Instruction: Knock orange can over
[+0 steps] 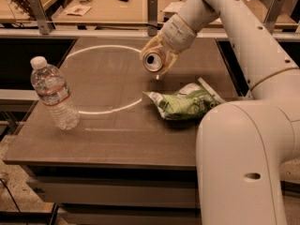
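Observation:
The orange can (153,61) is tipped on its side, its silver pull-tab top facing the camera, over the back middle of the brown table (112,125). My gripper (156,60) reaches down from the upper right. Its pale fingers (166,63) wrap both sides of the can, so it is shut on it. The can's body is mostly hidden behind its top and the fingers. The can is held clear of the table.
A clear water bottle (54,95) with a white cap stands upright at the table's left. A green and white snack bag (183,102) lies just right of and in front of the can. My arm's large white body (243,172) fills the lower right.

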You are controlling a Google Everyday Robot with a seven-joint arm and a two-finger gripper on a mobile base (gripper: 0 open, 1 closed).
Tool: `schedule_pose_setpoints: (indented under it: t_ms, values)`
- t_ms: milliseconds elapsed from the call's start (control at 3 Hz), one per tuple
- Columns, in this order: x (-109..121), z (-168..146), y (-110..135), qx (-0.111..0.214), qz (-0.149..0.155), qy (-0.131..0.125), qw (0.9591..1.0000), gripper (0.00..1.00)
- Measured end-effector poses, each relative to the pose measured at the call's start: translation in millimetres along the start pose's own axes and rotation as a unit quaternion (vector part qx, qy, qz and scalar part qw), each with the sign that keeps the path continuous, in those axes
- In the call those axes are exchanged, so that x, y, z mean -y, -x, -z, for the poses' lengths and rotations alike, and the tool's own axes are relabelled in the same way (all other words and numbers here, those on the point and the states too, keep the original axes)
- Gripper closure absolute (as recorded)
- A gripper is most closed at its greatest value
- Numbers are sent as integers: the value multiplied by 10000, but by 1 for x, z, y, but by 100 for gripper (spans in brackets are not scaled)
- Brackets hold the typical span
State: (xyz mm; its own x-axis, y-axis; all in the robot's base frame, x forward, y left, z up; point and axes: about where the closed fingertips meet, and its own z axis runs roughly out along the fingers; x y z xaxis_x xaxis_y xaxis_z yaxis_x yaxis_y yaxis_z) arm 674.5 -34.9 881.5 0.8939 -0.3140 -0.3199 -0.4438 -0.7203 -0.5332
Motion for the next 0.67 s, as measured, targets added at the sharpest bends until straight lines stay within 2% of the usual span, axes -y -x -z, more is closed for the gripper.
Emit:
schedule_pose_setpoints:
  t_ms: [333,667]
  values:
    - [-17,8,-1,-76,-37,-2,10000,100]
    - [-34,26,-5,-745,43,208,9970,100]
